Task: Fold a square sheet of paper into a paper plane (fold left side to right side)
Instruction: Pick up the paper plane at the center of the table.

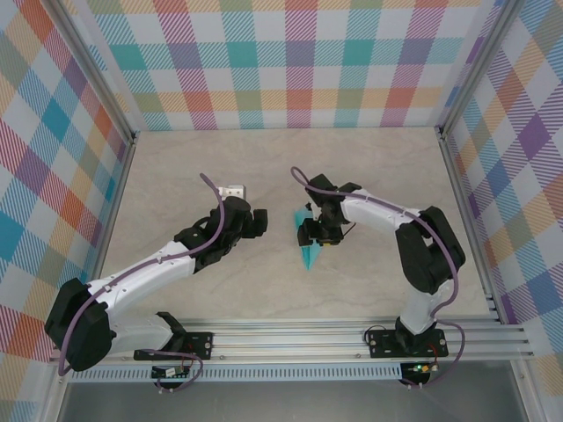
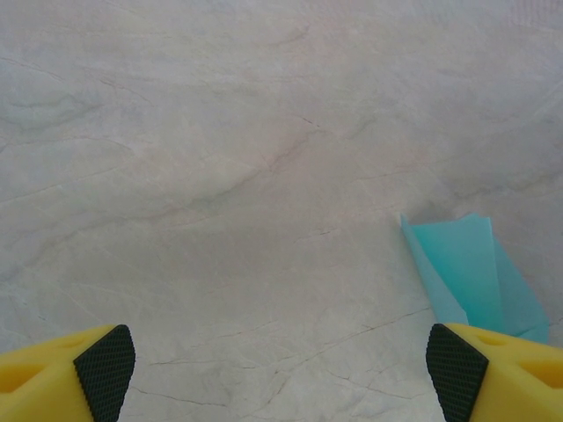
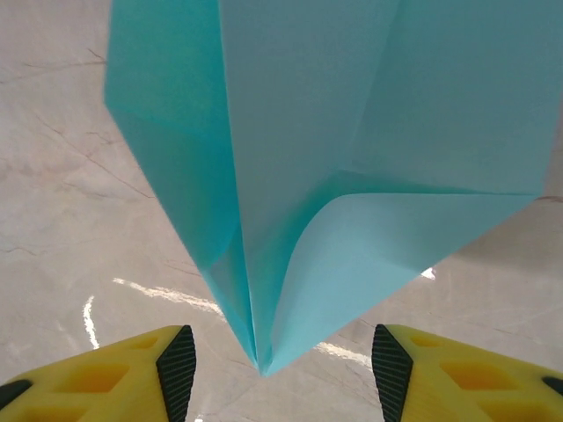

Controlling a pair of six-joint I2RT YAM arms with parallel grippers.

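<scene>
Near the middle of the marbled desk [image 1: 176, 167] lies a narrow turquoise paper plane [image 1: 309, 252], tip toward the near edge. The right gripper [image 3: 274, 352] hovers over it, jaws half open astride the tip, holding nothing; the left gripper [image 2: 281, 365], spread wide and likewise empty, sits farther left.

The light in here is bright and even, falling from overhead. In the top view the left arm [image 1: 149, 272] and right arm [image 1: 422, 246] throw only faint, soft-edged shadows on the pale table [image 1: 176, 167]. The frame posts [image 1: 92, 66] lean outward toward the corners, a wide-lens bend. The left wrist view is flat and slightly grainy, with no hard shadows. In the right wrist view the paper plane [image 3: 352, 132] sits so close it looks soft. Its folds are shaded darker, and thin white glare streaks [image 3: 163, 296] shine off the tabletop beside its tip.
</scene>
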